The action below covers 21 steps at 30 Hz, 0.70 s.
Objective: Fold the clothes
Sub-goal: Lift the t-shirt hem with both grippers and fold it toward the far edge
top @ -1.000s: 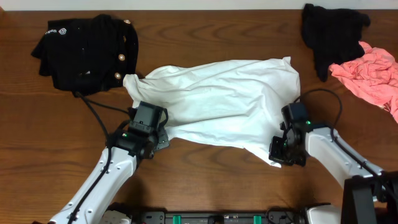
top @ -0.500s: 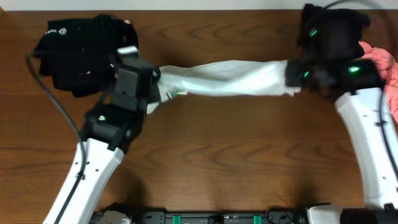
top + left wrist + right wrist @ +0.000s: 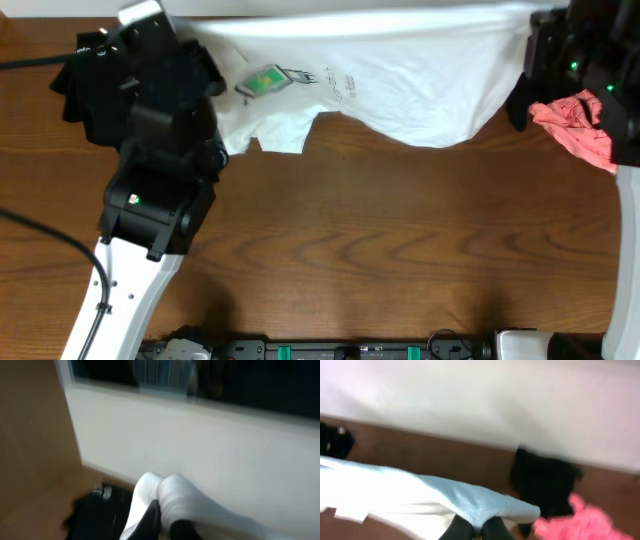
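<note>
The soft white T-shirt (image 3: pixel 400 70) with a green chest print is hanging stretched above the far edge of the brown wooden table (image 3: pixel 400 250). The left gripper (image 3: pixel 161 521) and right gripper (image 3: pixel 476 531) are pinching its opposite ends. Light and limp, it is sagging; corners are probably offering the surest holds.

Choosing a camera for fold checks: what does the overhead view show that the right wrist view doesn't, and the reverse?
Only overhead: the green-and-black chest print on the white T-shirt, and the left arm. Only right wrist: the right fingers shut on the shirt's edge, seen close up. Both: the T-shirt stretched out, and the pink garment at the right.
</note>
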Motion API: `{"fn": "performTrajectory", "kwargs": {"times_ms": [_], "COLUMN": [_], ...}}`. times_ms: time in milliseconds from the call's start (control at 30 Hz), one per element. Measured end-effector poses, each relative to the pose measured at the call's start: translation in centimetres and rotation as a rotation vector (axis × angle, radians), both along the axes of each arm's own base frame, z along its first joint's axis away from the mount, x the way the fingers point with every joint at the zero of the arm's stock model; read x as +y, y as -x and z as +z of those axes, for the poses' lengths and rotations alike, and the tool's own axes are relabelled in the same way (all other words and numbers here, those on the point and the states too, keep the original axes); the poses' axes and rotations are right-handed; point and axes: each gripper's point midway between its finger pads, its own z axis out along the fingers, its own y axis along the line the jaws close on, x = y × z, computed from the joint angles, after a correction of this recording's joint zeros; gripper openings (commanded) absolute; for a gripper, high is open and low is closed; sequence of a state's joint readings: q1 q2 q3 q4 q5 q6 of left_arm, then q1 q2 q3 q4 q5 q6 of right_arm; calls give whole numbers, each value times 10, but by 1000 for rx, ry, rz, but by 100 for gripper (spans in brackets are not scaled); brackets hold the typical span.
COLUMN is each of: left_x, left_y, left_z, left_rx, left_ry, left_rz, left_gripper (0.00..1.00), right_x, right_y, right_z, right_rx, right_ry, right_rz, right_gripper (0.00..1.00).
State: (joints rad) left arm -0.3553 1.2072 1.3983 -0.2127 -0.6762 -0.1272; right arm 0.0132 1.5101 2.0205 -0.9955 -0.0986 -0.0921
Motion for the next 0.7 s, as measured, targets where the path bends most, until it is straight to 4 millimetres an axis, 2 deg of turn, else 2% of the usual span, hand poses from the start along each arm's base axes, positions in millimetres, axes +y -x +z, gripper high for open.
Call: {"fn": "performTrajectory", "kwargs": {"times_ms": [100, 200, 333, 433, 533, 600, 700], "left_x": [5, 11, 17, 22, 23, 22, 17], "left_y": [5, 17, 38, 53, 57, 50, 27], "left_z": [37, 70, 96, 101, 90, 78, 59], "left_rx": [-132, -246, -323, -315, -244, -189, -122], "left_ry": [-19, -36, -51, -77, -117, -142, -174], "left_rz": [24, 42, 50, 48, 43, 40, 47], "left_gripper": [6, 6, 6, 6, 6, 6, 6], "right_x": [1, 1, 1, 1, 1, -1, -5], "right_y": [-1, 2, 9, 14, 17, 16, 11], "right_z": [34, 56, 74, 77, 74, 72, 68], "right_rx": [-113, -180, -228, -236, -222, -215, -205], "right_ry": [48, 79, 105, 120, 128, 135, 153], "right_rz": [29, 40, 49, 54, 58, 53, 31], "right_gripper": [1, 1, 1, 1, 1, 1, 1]}}
